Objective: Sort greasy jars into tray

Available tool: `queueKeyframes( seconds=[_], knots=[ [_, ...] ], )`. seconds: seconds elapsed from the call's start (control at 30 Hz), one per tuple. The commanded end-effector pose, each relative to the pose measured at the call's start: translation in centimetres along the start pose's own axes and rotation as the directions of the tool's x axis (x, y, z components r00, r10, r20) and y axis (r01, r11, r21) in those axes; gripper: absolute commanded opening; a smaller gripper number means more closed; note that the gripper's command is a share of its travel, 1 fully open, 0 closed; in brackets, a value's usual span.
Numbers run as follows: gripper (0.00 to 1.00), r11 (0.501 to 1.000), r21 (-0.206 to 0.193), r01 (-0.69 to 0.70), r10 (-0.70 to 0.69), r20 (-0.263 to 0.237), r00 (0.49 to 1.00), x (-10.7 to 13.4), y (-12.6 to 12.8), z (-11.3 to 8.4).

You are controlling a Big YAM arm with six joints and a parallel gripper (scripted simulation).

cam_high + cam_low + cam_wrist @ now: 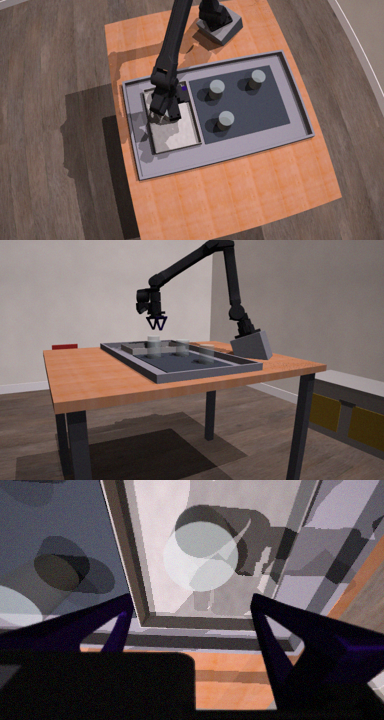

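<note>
Top view: the tray (178, 148) (141, 350) (117, 525) lies left of the mat (246, 107) (181, 364) (75, 510) and contains one jar, the tray jar (166, 115) (201, 556), largely covered by the gripper (174, 97) (157, 329) (192, 600). On the mat stand three more: the near jar (226, 118) (153, 346), the far-left jar (217, 86) (182, 346) (15, 605) and the far-right jar (258, 76) (206, 353).

Exterior view: the gripper hangs above rim height, touching nothing. The three mat jars are upright; the tray jar can be made out.

Wrist view: the fingers are spread wide, with nothing held. The tray jar appears upright inside the rims, apart from the walls.

Finding: the step in hand is judged to be the retreat after a placement. The next move calls for lifting clear of the tray jar, then a grip or push test on any mat jar whose condition is unproven. Grease is invisible, so no jar can be passed as clean by sight.
</note>
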State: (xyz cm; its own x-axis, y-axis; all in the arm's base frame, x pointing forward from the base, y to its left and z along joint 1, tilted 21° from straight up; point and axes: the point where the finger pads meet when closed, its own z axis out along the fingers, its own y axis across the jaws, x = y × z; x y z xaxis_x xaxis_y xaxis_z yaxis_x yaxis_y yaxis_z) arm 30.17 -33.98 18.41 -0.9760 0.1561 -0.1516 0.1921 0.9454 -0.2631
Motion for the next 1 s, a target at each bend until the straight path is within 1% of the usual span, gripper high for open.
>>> queueKeyframes(
  seconds=[0.0,0.7,0.73,0.97],
  knots=[
    [1.00,0.999,0.037,-0.010,0.008,0.053,0.999,-1.8,-1.2,-2.6],
    [1.00,0.999,0.037,-0.010,0.008,0.053,0.999,-1.8,-1.2,-2.6],
    [1.00,0.999,0.037,-0.010,0.008,0.053,0.999,-2.8,-1.7,-4.2],
    [1.00,0.999,0.037,-0.010,0.008,0.053,0.999,-2.8,-1.7,-4.2]
  ],
)
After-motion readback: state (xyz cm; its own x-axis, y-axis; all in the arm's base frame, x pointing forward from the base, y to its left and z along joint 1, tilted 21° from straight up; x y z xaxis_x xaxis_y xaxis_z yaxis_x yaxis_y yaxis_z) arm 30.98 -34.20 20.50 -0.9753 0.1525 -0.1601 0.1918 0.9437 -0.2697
